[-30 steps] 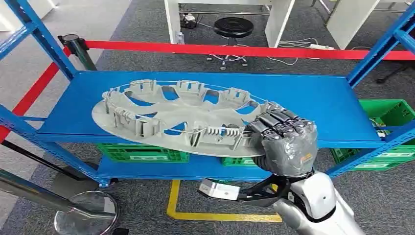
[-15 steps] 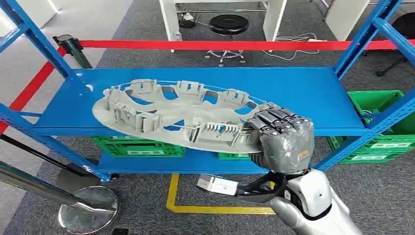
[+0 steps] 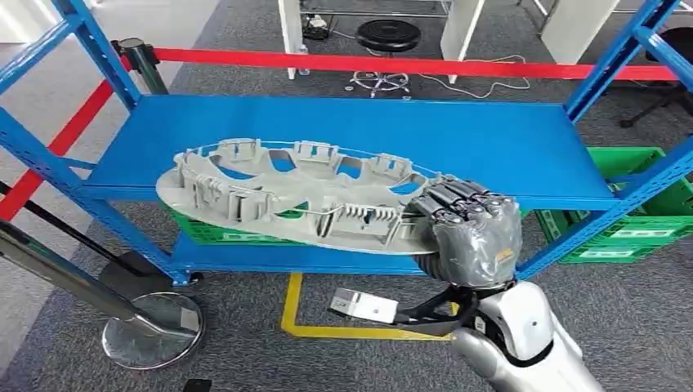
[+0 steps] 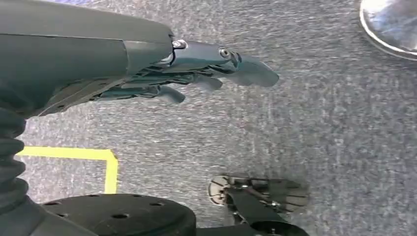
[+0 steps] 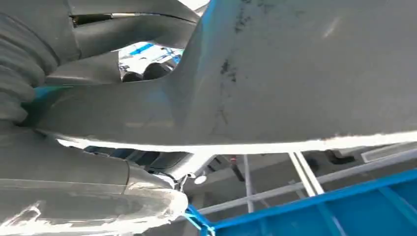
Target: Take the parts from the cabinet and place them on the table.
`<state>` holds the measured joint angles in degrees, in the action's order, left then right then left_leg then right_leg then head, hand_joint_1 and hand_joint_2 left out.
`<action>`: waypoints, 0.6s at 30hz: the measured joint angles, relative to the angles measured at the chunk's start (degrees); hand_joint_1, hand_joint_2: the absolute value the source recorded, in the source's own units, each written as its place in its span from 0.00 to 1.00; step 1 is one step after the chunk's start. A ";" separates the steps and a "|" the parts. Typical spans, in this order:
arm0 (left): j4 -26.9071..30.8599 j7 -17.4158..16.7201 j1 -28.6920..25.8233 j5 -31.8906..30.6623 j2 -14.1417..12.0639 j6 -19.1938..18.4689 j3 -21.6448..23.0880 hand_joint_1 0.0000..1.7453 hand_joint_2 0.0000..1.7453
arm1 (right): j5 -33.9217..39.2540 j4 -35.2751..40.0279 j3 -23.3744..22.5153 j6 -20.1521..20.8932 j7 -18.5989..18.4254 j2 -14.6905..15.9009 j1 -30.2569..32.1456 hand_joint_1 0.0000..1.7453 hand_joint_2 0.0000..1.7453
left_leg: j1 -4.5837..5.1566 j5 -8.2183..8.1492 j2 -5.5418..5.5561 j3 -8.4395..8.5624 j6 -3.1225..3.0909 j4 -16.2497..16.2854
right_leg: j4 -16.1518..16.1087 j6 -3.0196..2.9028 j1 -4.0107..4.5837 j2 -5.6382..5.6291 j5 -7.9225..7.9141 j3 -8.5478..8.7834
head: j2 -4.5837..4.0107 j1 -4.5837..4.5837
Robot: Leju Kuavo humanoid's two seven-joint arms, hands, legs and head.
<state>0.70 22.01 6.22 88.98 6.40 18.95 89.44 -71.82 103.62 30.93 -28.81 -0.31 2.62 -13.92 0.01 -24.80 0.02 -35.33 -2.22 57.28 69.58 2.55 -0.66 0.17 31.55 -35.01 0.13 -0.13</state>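
Note:
A large grey round plastic part (image 3: 286,196), ribbed and with cut-outs, hangs level in front of the blue shelf (image 3: 490,147), clear of its front edge. My right hand (image 3: 470,233) grips the part's right rim, fingers curled over the top. In the right wrist view the part's smooth grey underside (image 5: 305,73) lies just over my right hand (image 5: 88,191). My left hand (image 4: 196,69) hangs over the grey carpet with its fingers stretched out and nothing in them.
Green crates (image 3: 629,204) sit on the lower shelf level. A red barrier tape (image 3: 392,64) runs behind the rack, and a stanchion with a round metal base (image 3: 151,327) stands at the left. Yellow floor tape (image 3: 302,322) marks the carpet below the part. A black stool (image 3: 391,37) stands beyond.
The whole picture has shifted, so the camera has moved back from the rack. The part, still in my right hand, now hangs further out past the shelf's front edge.

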 joint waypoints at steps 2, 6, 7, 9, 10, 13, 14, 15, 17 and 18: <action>0.00 0.00 0.05 0.04 -0.02 -0.26 0.00 0.00 1.00 | 0.13 -0.13 -0.04 0.37 -0.04 -0.37 -0.45 1.00 1.00 | 0.10 0.95 0.09 -0.53 0.35 0.04 | -10.20 -0.97 0.21 -0.04 -0.90 6.76 | 0.00 -0.02; 0.00 0.04 0.06 0.17 -0.13 -0.40 0.00 0.00 1.00 | 0.24 -0.22 -0.11 0.76 -0.17 -0.98 -1.15 1.00 1.00 | -0.24 2.96 -0.03 -1.31 2.28 -0.42 | -14.26 -2.18 1.09 -0.05 -0.19 7.96 | 0.00 0.02; -0.09 0.04 0.03 0.17 -0.28 -0.39 0.00 0.00 1.00 | 0.28 -0.26 -0.13 0.79 -0.17 -1.12 -1.22 1.00 1.00 | -0.09 3.07 0.09 -1.59 2.52 -0.40 | -15.15 -2.85 0.45 0.19 -1.35 7.68 | 0.00 -0.09; -0.07 0.04 -0.01 0.20 -0.33 -0.39 0.00 0.00 1.00 | 0.28 -0.39 -0.07 0.98 -0.17 -1.53 -1.46 1.00 1.00 | -0.36 -3.01 0.14 -2.73 3.13 2.53 | -15.31 -3.80 0.45 0.37 -2.87 6.79 | 0.00 0.37; -0.09 -0.04 -0.03 0.20 -0.39 -0.39 0.00 0.00 1.00 | 0.26 -0.48 -0.07 1.00 -0.17 -1.66 -1.42 1.00 1.00 | -0.59 -6.72 0.13 -3.36 3.49 6.24 | -15.15 -3.80 0.51 0.38 -3.55 6.02 | 0.00 0.52; -0.09 -0.17 0.01 0.35 -0.74 -0.46 0.00 0.00 1.00 | 0.26 -0.92 -0.07 1.01 -0.17 -1.84 -1.48 1.00 1.00 | -0.74 -9.21 0.13 -4.51 4.19 16.25 | -14.17 -3.74 0.63 0.55 -4.92 3.36 | 0.00 0.48; -0.09 -0.22 0.01 0.35 -0.85 -0.46 0.00 0.00 1.00 | 0.20 -1.07 -0.04 1.03 -0.17 -1.88 -1.54 1.00 1.00 | -0.75 -7.26 0.13 -3.26 4.23 15.78 | -13.68 -3.57 0.63 0.58 -5.23 2.44 | 0.00 0.48; -0.09 -0.22 0.02 0.17 -0.92 -0.64 0.00 0.00 1.00 | 0.17 -1.27 -0.04 1.03 -0.17 -1.92 -1.66 1.00 1.00 | -0.76 -4.91 0.13 -0.92 4.15 12.98 | -13.07 -3.37 0.63 0.58 -5.48 1.35 | 0.00 0.48; -0.09 -0.11 0.05 -1.36 -1.82 -1.95 0.02 0.00 1.00 | 0.17 -1.64 -0.04 1.03 -0.20 -2.16 -1.96 1.00 1.00 | -0.71 -4.28 0.15 5.49 3.57 3.93 | -11.89 -2.96 0.63 0.53 -5.93 -0.04 | 0.00 0.50; -0.11 0.07 0.06 -1.73 -2.25 -2.54 0.02 0.00 1.00 | 0.17 -1.73 -0.07 1.03 -0.20 -2.30 -2.03 1.00 1.00 | -0.50 -5.99 0.17 7.78 3.18 0.20 | -11.39 -2.67 0.96 0.47 -6.14 -0.57 | 0.00 0.52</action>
<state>0.59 22.08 6.28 87.25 4.16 16.41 89.46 -71.65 101.90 30.86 -27.78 -0.50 0.33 -15.95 -0.48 -30.79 0.19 -27.55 0.96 57.48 58.18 -0.11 0.29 0.64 25.41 -35.57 0.13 0.39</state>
